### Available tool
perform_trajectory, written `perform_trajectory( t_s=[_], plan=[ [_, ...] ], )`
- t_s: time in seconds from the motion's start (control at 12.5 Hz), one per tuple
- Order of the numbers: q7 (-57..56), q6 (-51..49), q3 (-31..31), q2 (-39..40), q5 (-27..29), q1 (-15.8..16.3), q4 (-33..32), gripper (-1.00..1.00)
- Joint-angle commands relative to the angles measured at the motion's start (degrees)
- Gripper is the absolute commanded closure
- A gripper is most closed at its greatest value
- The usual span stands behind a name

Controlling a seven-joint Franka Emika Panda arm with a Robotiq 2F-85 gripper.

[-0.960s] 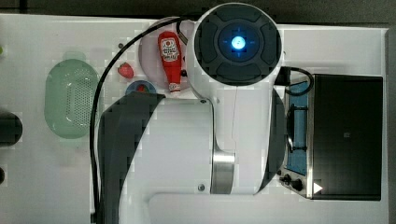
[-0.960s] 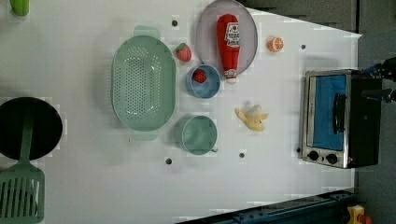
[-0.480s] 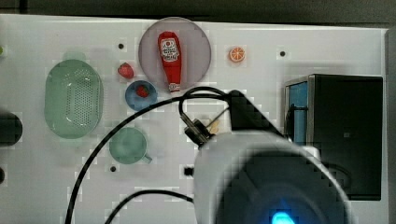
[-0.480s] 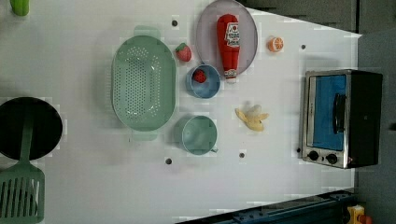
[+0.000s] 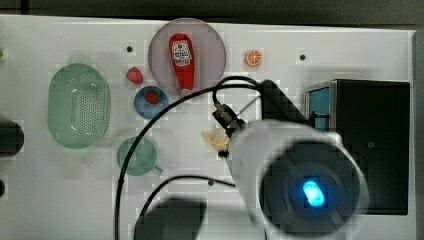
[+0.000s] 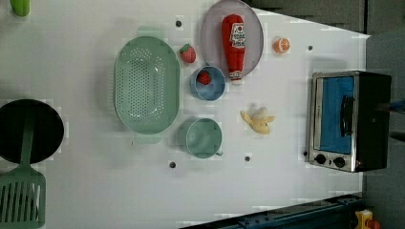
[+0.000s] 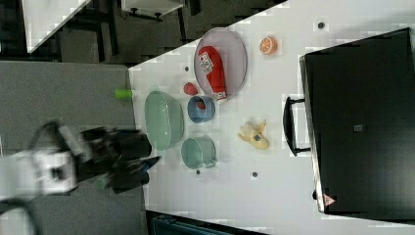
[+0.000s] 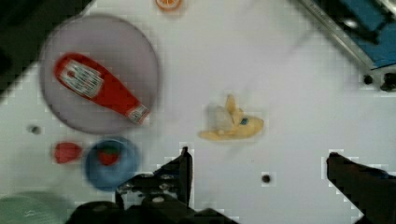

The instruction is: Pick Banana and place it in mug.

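On table: banana [image 6: 258, 120] beside mug [image 6: 204, 138] | fingers [image 8: 183, 169] wide, empty

Banana [image 6: 258, 120] on the table [image 6: 95, 191], at the left view's right of the mug [image 6: 203, 138].
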Motion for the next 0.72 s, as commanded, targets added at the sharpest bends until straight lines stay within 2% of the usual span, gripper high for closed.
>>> perform_trajectory(
  t_s=[0.08, 0.4, 0.72],
  plan=[
    [-9.68, 5.92, 1.28, 5.84, 0.35, 1.06, -8.32, -1.0],
    [-16.29, 16.98, 1.06, 12.51, 0.35, 0.98, -13.98, -1.0],
    [-21.47, 26.33, 1.3, 21.05, 0.35, 1.05, -16.97, -1.0]
  ],
)
